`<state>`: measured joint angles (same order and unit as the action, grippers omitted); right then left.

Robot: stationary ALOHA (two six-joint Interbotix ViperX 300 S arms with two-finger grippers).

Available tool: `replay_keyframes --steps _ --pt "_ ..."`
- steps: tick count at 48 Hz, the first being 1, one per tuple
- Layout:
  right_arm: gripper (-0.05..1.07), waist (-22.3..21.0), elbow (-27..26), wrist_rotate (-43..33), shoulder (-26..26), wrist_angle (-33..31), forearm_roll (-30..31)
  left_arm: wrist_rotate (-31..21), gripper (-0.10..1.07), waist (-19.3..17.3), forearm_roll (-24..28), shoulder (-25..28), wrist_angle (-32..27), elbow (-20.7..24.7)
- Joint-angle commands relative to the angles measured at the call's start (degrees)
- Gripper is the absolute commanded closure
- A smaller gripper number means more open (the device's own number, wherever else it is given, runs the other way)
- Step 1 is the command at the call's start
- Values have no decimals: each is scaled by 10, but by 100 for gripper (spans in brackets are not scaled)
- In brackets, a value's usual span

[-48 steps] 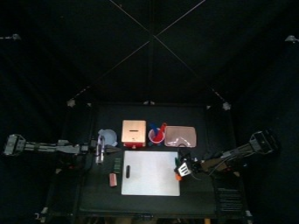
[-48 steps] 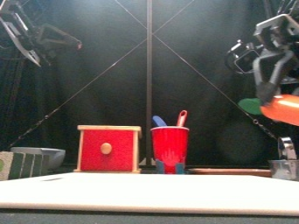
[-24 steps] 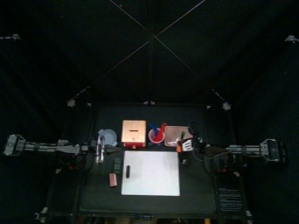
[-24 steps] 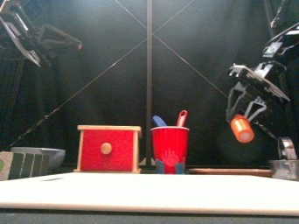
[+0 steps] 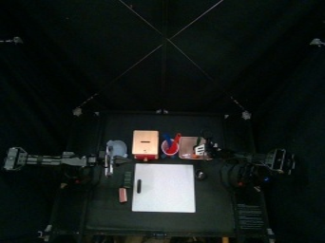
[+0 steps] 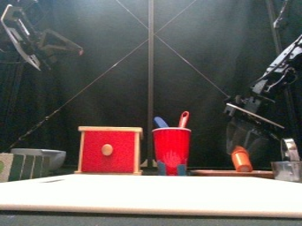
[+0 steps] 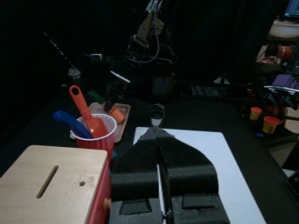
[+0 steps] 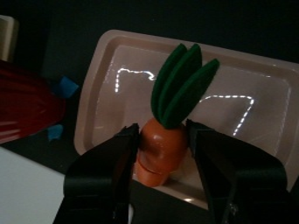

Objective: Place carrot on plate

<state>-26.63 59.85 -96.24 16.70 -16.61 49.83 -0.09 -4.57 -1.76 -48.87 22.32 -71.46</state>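
The orange carrot point(image 8: 158, 162) with green leaves is gripped between my right gripper's point(image 8: 163, 131) jaws, directly over the pale rectangular plate point(image 8: 239, 87). In the front view the carrot point(image 6: 241, 161) hangs tip down just above the plate point(image 6: 213, 173); I cannot tell if it touches. In the top view the right gripper point(image 5: 203, 150) is over the plate point(image 5: 188, 152) at the table's back right. My left gripper point(image 7: 162, 144) is shut and empty, resting at the left point(image 5: 112, 169) beside the white mat.
A red cup point(image 6: 171, 148) with utensils stands just left of the plate. A wooden box with a red front point(image 6: 109, 150) is next to it. A white mat point(image 5: 165, 187) covers the table's middle. A grey container point(image 6: 35, 161) sits far left.
My right gripper has carried the carrot from beside the mat's right edge back over the plate and lowered it close to the plate. The left arm has not moved.
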Motion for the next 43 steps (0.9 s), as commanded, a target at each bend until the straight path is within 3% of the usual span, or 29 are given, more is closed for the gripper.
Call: replay_keyframes --steps 1,21,43 --pt "32 -1 -20 0 -11 3 8 0 81 -4 -1 1 3 7" --pt "2 0 -8 -1 2 2 1 2 81 -4 -21 1 4 7" --pt "0 42 -4 -2 89 -47 -18 0 81 -4 -40 2 4 6"
